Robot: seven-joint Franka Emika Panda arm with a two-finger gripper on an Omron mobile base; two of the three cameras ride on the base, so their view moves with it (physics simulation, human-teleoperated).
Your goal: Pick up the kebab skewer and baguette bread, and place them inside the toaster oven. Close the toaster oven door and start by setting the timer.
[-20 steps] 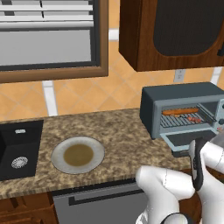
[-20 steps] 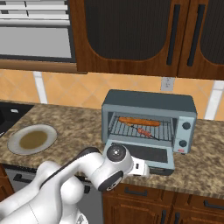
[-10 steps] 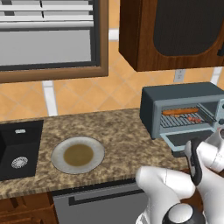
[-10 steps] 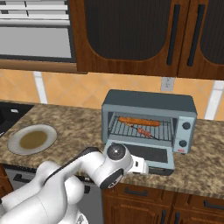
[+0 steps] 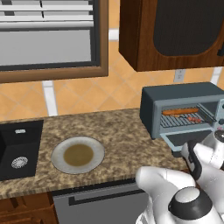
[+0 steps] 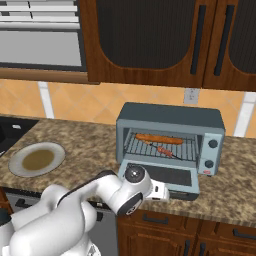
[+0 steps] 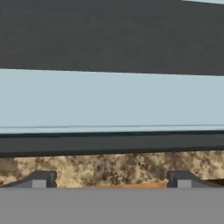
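Hovering with tips apart, the claw (image 7: pixel 111 180) faces the lowered toaster oven door (image 6: pixel 165 175), seemingly to lift it shut over the baguette bread (image 6: pixel 159 138) and kebab skewer (image 6: pixel 165 150), both already racked at the desk's (image 6: pixel 90 145) three o'clock end.

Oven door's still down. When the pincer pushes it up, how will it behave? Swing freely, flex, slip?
The toaster oven door lies flat and open, apparently hinged at the oven's base, so it should swing up as one rigid panel. Its frame looks smooth, so open fingers may slide along it. The toaster oven looks small and sits free on the counter, so a hard push might shove it back.

Pincer (image 7: pixel 111 180) low, jaws wide apart
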